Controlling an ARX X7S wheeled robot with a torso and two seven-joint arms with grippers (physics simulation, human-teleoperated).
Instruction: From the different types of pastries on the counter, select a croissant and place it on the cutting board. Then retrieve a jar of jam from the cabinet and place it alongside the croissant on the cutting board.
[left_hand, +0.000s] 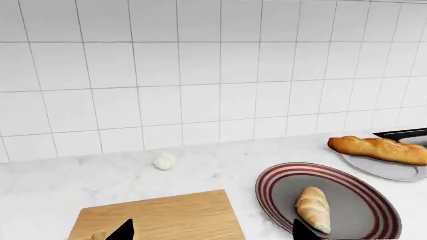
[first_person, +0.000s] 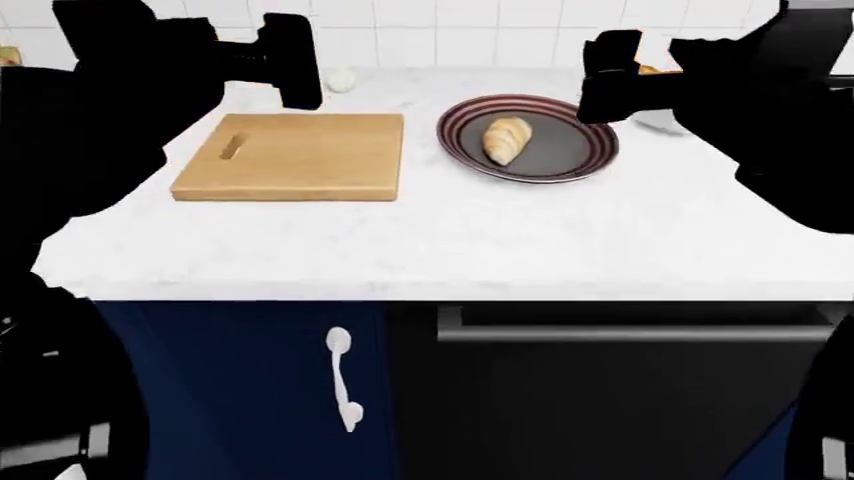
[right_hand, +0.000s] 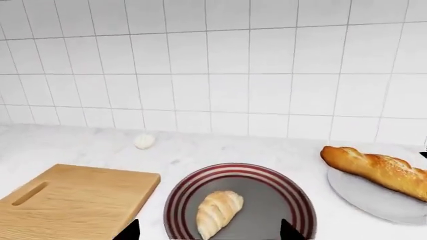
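1. The croissant (first_person: 506, 139) lies on the red-ringed plate (first_person: 587, 160), toward the back edge of the counter (first_person: 441, 245) and right of its middle. The board (first_person: 307, 155) sits just left of the plate, apart from it and bare.

2. My right gripper (first_person: 607, 80) hangs above the plate's right rim, with the croissant just to its left and below. In my right wrist view the croissant (right_hand: 217, 212) shows between my two fingertips (right_hand: 130, 231), so the jaws are spread and hold nothing.

3. My left gripper (first_person: 287, 62) hovers over the board's back edge. It is also spread, with nothing between the tips in its wrist view. The croissant (left_hand: 313, 209) lies well off to that gripper's right.

4. The right arm is the nearer one, so I judge the pick belongs to it.

5. The croissant's long axis runs roughly front to back on the counter, tilted a little. My fingers would best close across its narrow width.

6. The baguette (right_hand: 377, 170) rests on a grey plate (right_hand: 373, 200) near the back right corner, and a white lump (right_hand: 144, 141) sits by the wall. Neither is my target.

7. No jam jar is visible in any view.
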